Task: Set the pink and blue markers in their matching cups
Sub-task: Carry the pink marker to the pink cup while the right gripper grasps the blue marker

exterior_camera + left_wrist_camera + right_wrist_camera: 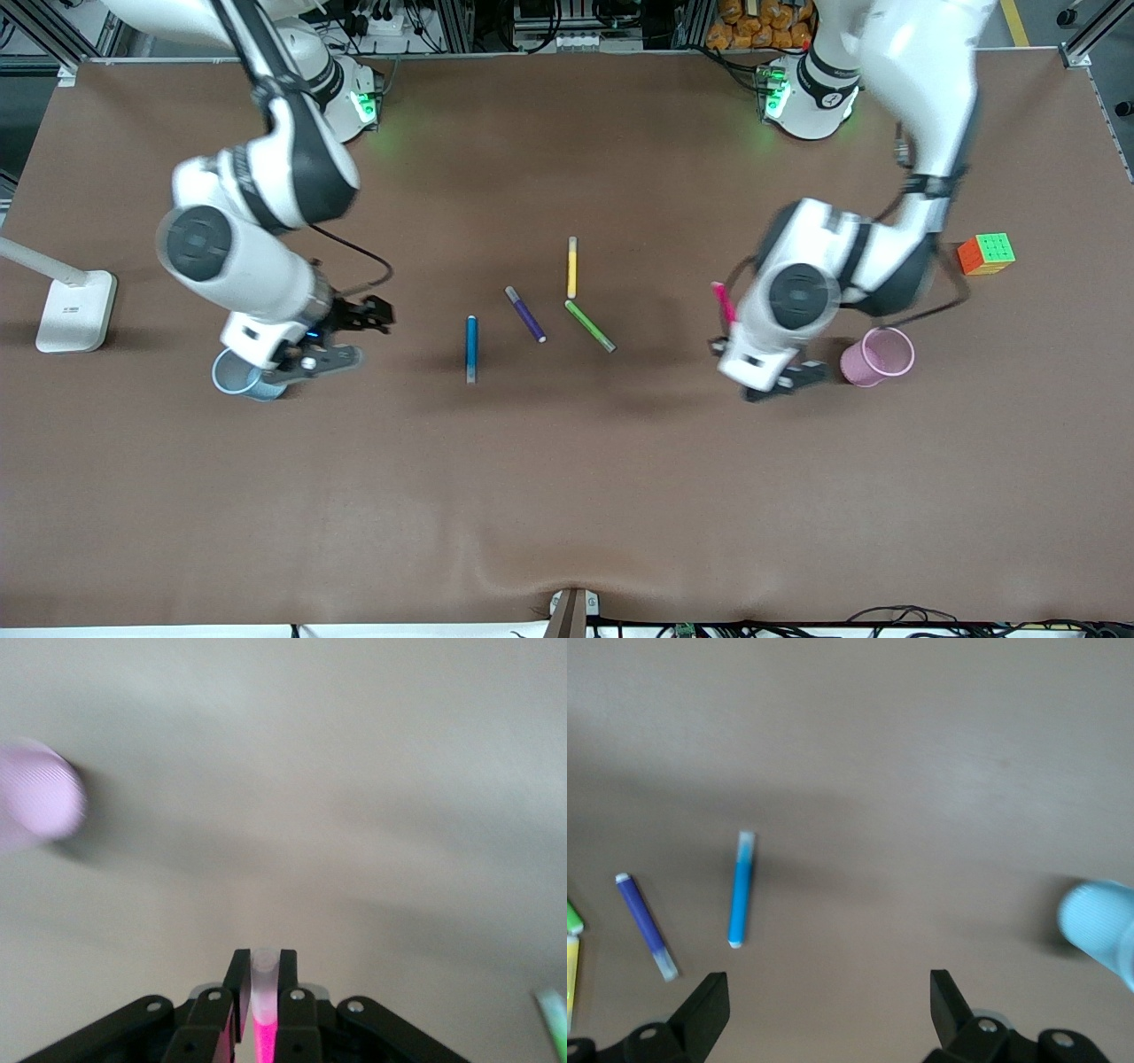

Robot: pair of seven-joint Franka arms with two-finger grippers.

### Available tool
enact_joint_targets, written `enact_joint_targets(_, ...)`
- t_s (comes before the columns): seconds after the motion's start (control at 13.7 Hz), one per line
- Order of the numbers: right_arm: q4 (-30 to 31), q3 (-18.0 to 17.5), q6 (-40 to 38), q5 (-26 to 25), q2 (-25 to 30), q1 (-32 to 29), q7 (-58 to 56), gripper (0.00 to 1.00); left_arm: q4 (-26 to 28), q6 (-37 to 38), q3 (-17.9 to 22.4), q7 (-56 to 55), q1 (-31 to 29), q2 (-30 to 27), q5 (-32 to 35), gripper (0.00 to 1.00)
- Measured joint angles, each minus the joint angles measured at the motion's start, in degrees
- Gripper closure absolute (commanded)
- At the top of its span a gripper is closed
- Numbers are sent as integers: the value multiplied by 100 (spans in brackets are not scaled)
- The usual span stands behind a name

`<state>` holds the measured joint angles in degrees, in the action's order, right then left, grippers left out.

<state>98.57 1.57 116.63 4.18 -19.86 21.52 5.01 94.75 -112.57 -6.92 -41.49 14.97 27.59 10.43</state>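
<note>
Your left end effector grips the pink marker beside the pink cup; your right end effector hangs wide, blue marker untouched.

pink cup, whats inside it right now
Nothing shows inside the pink cup: its visible interior holds no marker, though its bottom cannot be seen. The pink marker is clamped in the left gripper, beside the cup.

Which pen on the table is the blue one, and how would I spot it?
Look at the loose row of pens on the brown table. The blue marker lies at the row's end toward the right arm, beside the purple marker. It alone is medium blue.
</note>
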Motion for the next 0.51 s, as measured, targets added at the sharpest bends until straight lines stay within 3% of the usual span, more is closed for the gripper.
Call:
enact_joint_targets(0.22, 0, 2, 697, -5, -550, 425, 548, 0, -9, 3, -7, 92, -253, -95, 1160, 100)
enact_joint_targets(0.51, -6, 14, 1469, -68, -1247, 654, 676, 0, -13, 12, -7, 108, -360, -314, 2162, 100)
